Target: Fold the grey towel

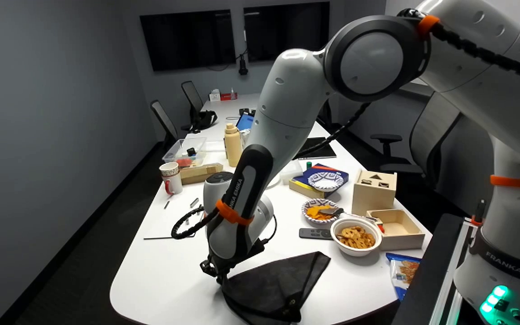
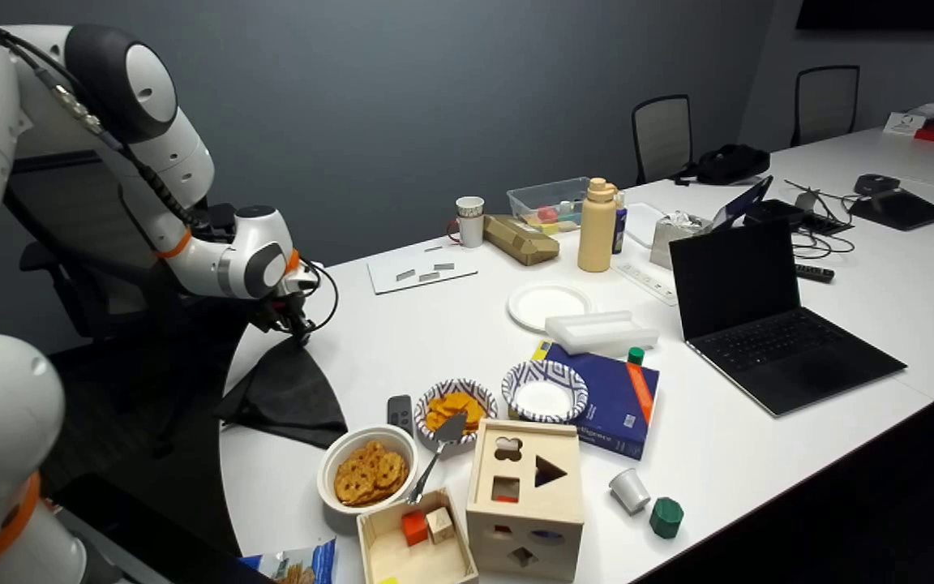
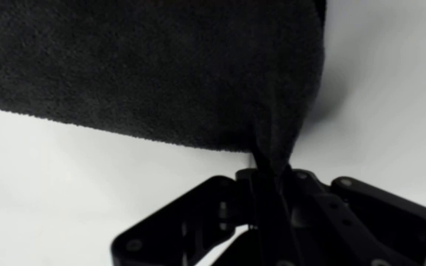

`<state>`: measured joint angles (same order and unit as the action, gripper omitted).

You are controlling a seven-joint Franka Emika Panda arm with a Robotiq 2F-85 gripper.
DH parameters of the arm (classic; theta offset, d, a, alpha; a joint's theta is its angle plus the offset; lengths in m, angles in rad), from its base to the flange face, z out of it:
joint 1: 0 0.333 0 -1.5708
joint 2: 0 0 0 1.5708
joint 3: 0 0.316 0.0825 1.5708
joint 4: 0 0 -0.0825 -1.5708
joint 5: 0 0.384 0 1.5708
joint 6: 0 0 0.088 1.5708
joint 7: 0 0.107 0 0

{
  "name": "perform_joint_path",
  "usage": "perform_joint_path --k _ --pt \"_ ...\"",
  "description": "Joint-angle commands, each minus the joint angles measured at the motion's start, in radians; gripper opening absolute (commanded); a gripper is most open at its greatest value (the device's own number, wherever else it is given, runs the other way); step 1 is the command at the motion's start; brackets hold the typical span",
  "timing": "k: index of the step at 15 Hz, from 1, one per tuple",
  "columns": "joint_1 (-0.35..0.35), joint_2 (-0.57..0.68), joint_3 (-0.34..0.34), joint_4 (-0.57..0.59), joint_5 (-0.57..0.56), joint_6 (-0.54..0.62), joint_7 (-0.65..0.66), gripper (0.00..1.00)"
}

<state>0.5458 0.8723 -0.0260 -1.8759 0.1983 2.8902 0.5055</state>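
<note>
The dark grey towel (image 1: 271, 284) lies on the near end of the white table, spread in a roughly wedge shape; it also shows in an exterior view (image 2: 284, 393). My gripper (image 1: 220, 277) is at one corner of the towel, low over the table; it also shows in an exterior view (image 2: 302, 337). In the wrist view the fingers (image 3: 272, 173) are closed on a pinched, creased corner of the towel (image 3: 142, 74). The cloth rises a little to the fingertips and casts a shadow on the table. The fingertips are partly hidden by the cloth.
A bowl of crackers (image 1: 356, 238), a remote (image 1: 316, 233) and a snack bag (image 1: 404, 273) lie close to the towel. Beyond are a wooden tray (image 2: 418, 539), a shape-sorter box (image 2: 525, 495), a patterned bowl (image 2: 457, 405), a white board (image 2: 414, 273) and a mug (image 2: 470, 223).
</note>
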Motion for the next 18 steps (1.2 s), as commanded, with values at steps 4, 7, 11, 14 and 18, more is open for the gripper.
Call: perform_joint_path --k 4,7,11,14,18 --pt "-0.033 -0.089 0.050 -0.206 0.029 0.229 -0.016 0.01" --pt "-0.034 -0.124 0.062 -0.310 0.066 0.374 -0.024 0.01" --pt "-0.034 -0.183 0.078 -0.437 0.139 0.512 -0.034 0.01" --pt "-0.012 -0.238 0.071 -0.523 0.238 0.547 -0.024 0.01" --pt "-0.008 -0.297 0.061 -0.603 0.357 0.516 -0.003 0.01"
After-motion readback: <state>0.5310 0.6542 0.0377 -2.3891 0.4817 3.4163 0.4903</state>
